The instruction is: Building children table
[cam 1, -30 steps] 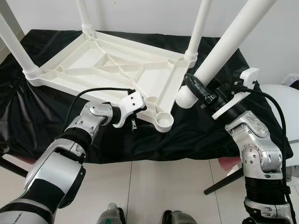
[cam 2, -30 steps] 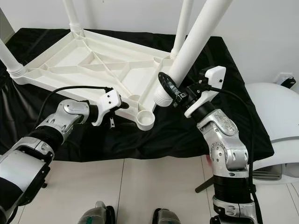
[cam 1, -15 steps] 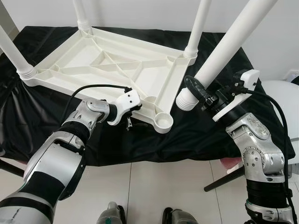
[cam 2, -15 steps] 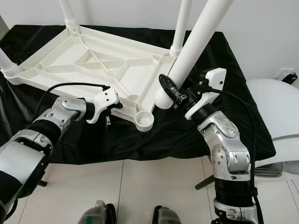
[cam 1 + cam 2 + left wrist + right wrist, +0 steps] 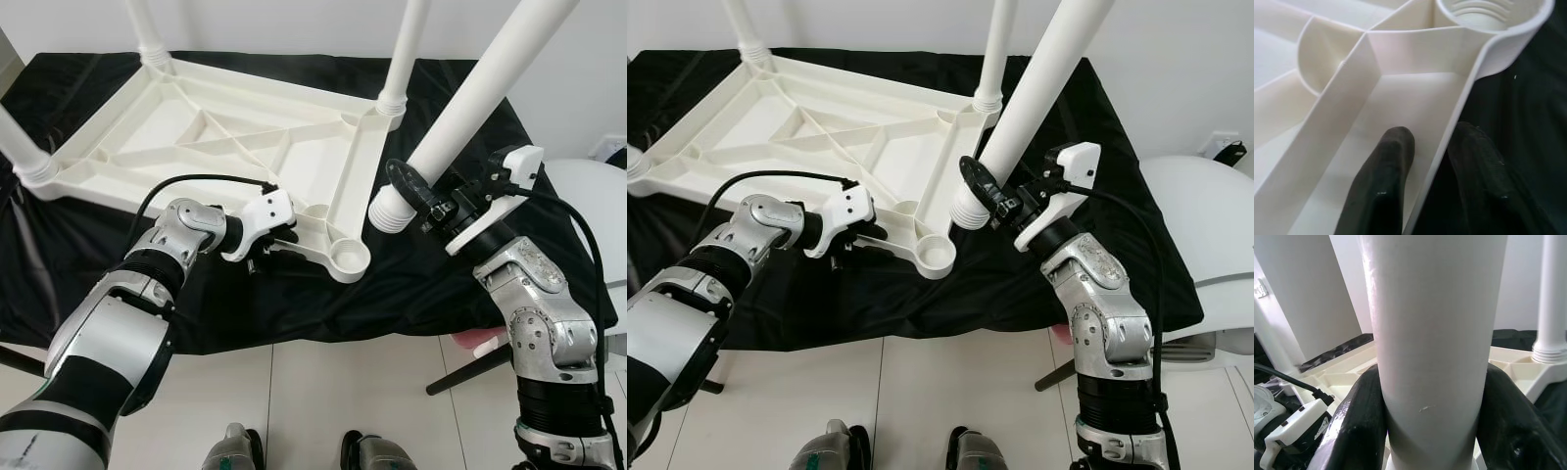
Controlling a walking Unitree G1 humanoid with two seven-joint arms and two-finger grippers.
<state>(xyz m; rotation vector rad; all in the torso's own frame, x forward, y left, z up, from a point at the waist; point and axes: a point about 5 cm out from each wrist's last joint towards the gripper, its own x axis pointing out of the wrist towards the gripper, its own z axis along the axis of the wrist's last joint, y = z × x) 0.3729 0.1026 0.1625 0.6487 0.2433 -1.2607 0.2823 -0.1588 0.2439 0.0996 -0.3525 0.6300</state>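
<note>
On the black cloth (image 5: 431,284) lies the upturned tabletop (image 5: 245,147); my left gripper (image 5: 1425,161) pinches its rim beside the empty socket (image 5: 349,261), my right gripper (image 5: 416,196) clamps the loose leg (image 5: 470,108).

Silver jointed arms, white wrist housings, black cables, black fingers (image 5: 1382,196).

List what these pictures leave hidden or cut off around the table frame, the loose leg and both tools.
- Loose leg: its far end is cut off by the top edge in both eye views.
- Three fitted legs: two tops cut off the same way, the third by the left edge.
- Empty corner socket: far rim cut off in the left wrist view.
- Right tool: far finger hidden behind the leg it grips in both eye views.
- Left tool: whether its fingers squeeze the table frame wall between them is unclear.
</note>
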